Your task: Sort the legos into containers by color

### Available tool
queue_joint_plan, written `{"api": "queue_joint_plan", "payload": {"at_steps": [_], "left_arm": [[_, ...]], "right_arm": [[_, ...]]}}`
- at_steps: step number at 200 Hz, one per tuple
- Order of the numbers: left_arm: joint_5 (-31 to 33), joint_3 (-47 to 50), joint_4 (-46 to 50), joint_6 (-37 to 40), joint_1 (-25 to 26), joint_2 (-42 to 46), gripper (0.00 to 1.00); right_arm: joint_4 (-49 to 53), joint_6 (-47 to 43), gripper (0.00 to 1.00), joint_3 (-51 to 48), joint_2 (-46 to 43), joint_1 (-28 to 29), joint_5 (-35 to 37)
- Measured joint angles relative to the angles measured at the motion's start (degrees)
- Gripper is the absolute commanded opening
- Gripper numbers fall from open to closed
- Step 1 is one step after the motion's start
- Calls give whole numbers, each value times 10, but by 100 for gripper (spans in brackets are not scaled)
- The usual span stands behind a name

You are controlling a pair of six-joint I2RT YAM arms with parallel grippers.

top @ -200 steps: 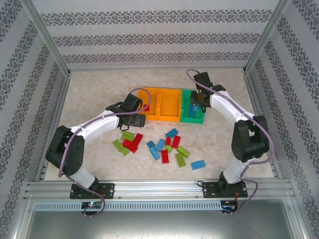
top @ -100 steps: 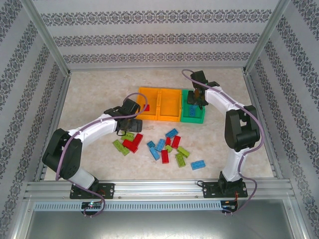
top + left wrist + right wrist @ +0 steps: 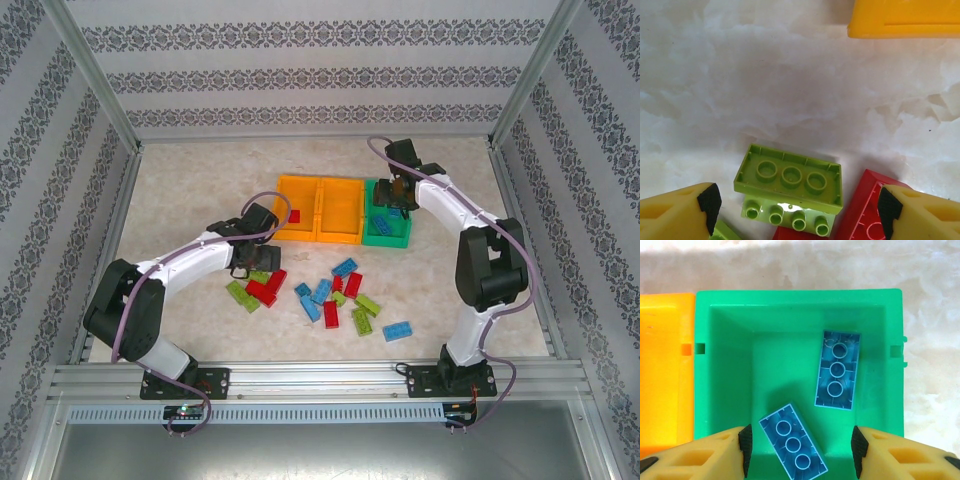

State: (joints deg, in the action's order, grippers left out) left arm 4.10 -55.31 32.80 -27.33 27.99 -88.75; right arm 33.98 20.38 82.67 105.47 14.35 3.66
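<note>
- Right wrist view: right gripper (image 3: 801, 446) spread, empty, over green bin (image 3: 725, 365) holding two blue legos (image 3: 837, 370).
- Left wrist view: left gripper (image 3: 799, 204) spread above upturned lime lego (image 3: 790, 177).
- Top view: loose legos (image 3: 330, 295) near containers (image 3: 320, 210).

A pale marbled tabletop (image 3: 200, 180) is enclosed on three sides by wall panels papered in grey-and-white ornamental bands: a back wall (image 3: 320, 70), a left wall (image 3: 50, 150) and a right wall (image 3: 590, 150). Two slanted aluminium posts (image 3: 90, 70) are seen at the rear corners. An aluminium rail (image 3: 320, 380) is laid along the near edge, with a slotted white strip (image 3: 320, 412) just below it.
</note>
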Motion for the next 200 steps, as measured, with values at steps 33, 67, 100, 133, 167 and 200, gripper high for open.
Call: {"api": "queue_joint_plan", "payload": {"at_steps": [33, 67, 100, 133, 167, 200], "left_arm": [[-9, 12, 0, -2, -7, -5, 85], [-20, 16, -2, -3, -22, -11, 83], [-43, 16, -7, -13, -30, -30, 77], [-71, 12, -15, -19, -33, -49, 75], [-84, -4, -20, -26, -34, -73, 70], [-88, -12, -26, -32, -41, -82, 64]], "right_arm": [[0, 0, 57, -7, -1, -2, -1], [0, 0, 58, -13, -1, -7, -1], [0, 2, 58, -21, -2, -7, -1], [0, 2, 58, -24, -3, -7, -1], [0, 2, 58, -26, -7, -8, -1], [-1, 2, 58, -31, -10, -8, -1]]}}
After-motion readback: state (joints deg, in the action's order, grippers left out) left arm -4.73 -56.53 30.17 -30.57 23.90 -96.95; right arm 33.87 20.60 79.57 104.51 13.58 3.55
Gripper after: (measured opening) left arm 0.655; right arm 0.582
